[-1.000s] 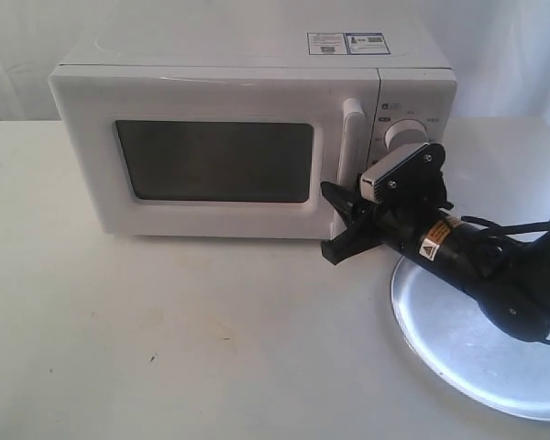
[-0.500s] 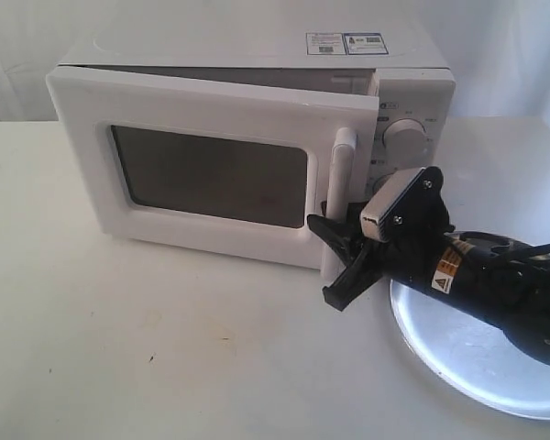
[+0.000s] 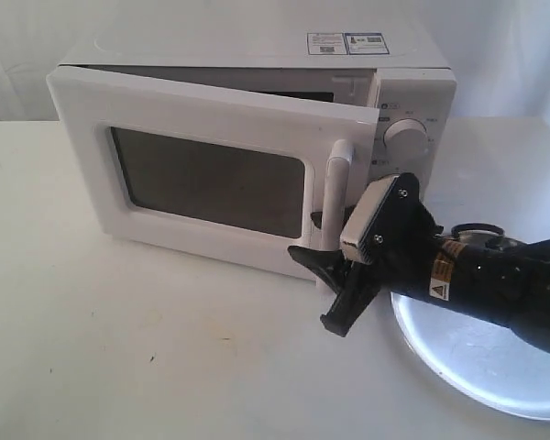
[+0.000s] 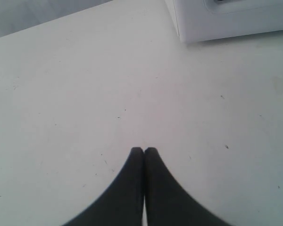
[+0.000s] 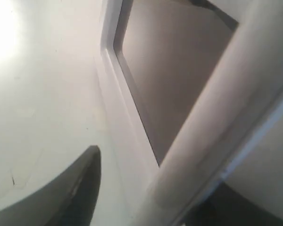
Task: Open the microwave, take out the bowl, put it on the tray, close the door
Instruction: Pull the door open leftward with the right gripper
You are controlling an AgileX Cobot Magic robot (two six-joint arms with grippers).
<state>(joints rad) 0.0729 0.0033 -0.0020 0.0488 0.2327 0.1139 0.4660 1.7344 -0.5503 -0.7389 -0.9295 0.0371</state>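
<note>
Because the door (image 3: 211, 115), ajar on the microwave (image 3: 211, 50), looks stiff and should swing lightly, pull at its handle (image 3: 335, 197), which the right gripper (image 3: 313, 288) straddles, jaws apart; the left gripper (image 4: 144, 153) has its jaws together.

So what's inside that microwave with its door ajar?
Only a shadowed sliver of the microwave cavity shows past the top edge of the door. The door covers the rest, so whether a bowl sits inside cannot be seen.

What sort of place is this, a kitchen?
Probably a robot test setup, not a real kitchen: a microwave on a white table, a white drape behind, a robot gripper at its door.
</note>
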